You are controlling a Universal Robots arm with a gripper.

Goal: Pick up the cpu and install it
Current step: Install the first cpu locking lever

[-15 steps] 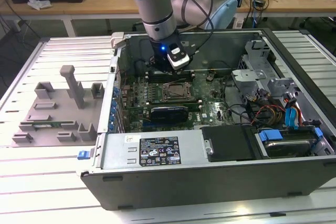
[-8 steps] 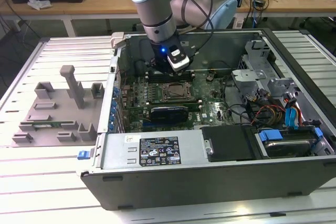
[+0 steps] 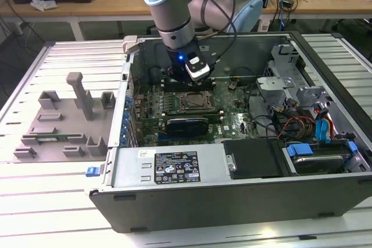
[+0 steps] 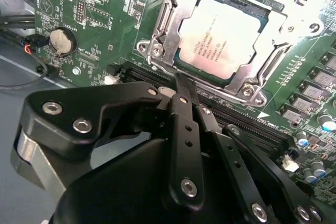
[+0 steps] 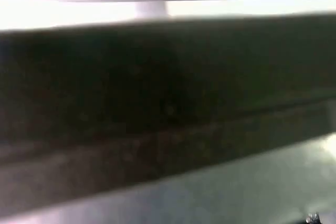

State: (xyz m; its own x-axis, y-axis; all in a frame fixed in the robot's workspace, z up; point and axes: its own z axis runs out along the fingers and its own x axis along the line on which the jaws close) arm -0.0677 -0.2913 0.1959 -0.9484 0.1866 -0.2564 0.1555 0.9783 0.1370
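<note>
- The cpu is seen seated in the motherboard socket in the second wrist view, its silver top plate facing up, framed by the metal retention bracket.
- Small dark print is carried on the plate; it is too fine to be made out.
- The tool is held just beside the socket's near edge, its black fingers drawn narrow together, nothing gripped.
- In the exterior view, the arm is lowered into the open computer case on the worktop, with grey holder blocks at the exterior view's left.
</note>
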